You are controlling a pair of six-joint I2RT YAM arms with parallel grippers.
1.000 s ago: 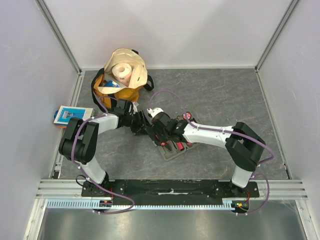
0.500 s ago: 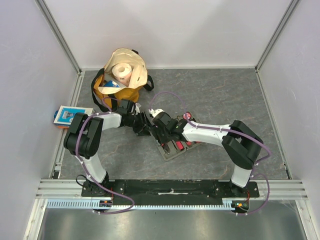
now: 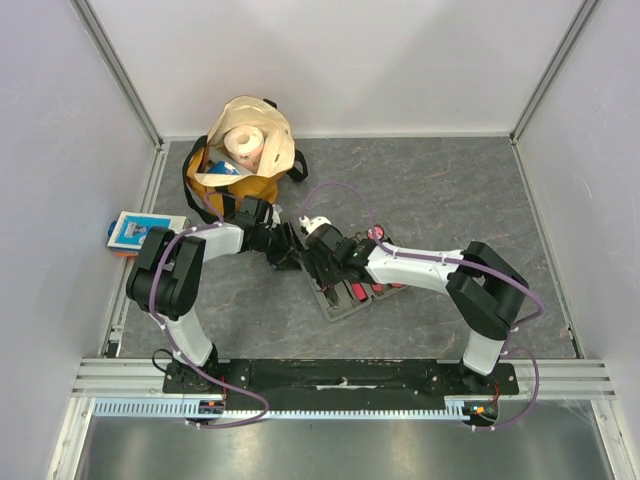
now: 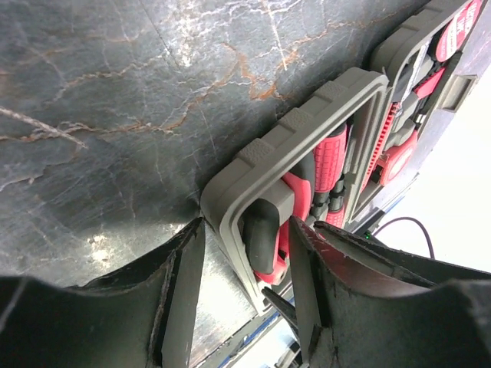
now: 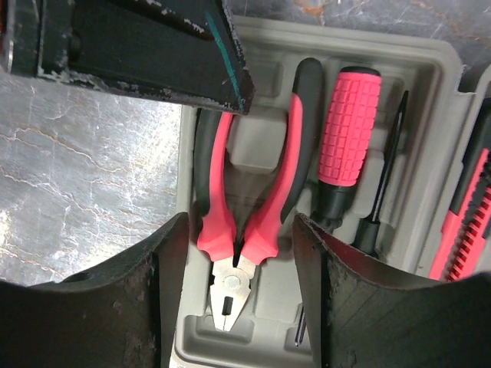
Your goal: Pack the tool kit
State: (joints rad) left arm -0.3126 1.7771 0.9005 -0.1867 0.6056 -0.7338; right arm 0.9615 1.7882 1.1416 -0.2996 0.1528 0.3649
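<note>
Grey case (image 5: 430, 69) holds pliers, a screwdriver and other tools (image 5: 345, 146); right gripper (image 5: 242, 264) straddles the pliers, left gripper (image 4: 242, 295) straddles the case corner, neither clearly clamped.

Grey tool kit case (image 3: 345, 295) open flat on table; red-black pliers (image 5: 249, 215), screwdriver (image 5: 345, 146) seated in moulded slots

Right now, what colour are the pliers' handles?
Red and black pliers, clearest in the right wrist view.

- left arm (image 3: 190, 262) folded, reaching right toward centre; left gripper (image 4: 244, 295) jaws apart
- right arm (image 3: 440, 270) stretched left, wrist low; right gripper (image 5: 239, 287) jaws apart
- grippers nearly meet
</note>
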